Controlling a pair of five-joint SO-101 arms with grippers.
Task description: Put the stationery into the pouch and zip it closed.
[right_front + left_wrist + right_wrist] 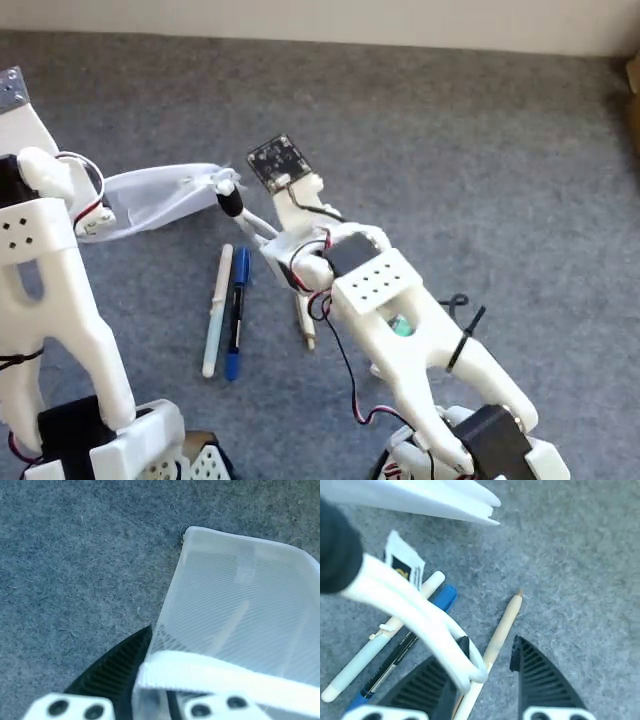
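A white mesh pouch (160,200) hangs off the grey carpet, and my left gripper (95,215) is shut on its edge. In the left wrist view the pouch (240,610) spreads out from the jaws, its white band pinched between them. My right gripper (262,228) holds a white cable with a black plug end, pointed at the pouch's far end. In the right wrist view that cable (410,605) runs up from the jaws. On the carpet lie a white pen (217,310), a blue pen (237,310) and a wooden pencil (500,630).
Grey carpet covers the whole floor, with open room at the back and right. The right arm (400,300) stretches over the pencil. A pale wall edge runs along the back.
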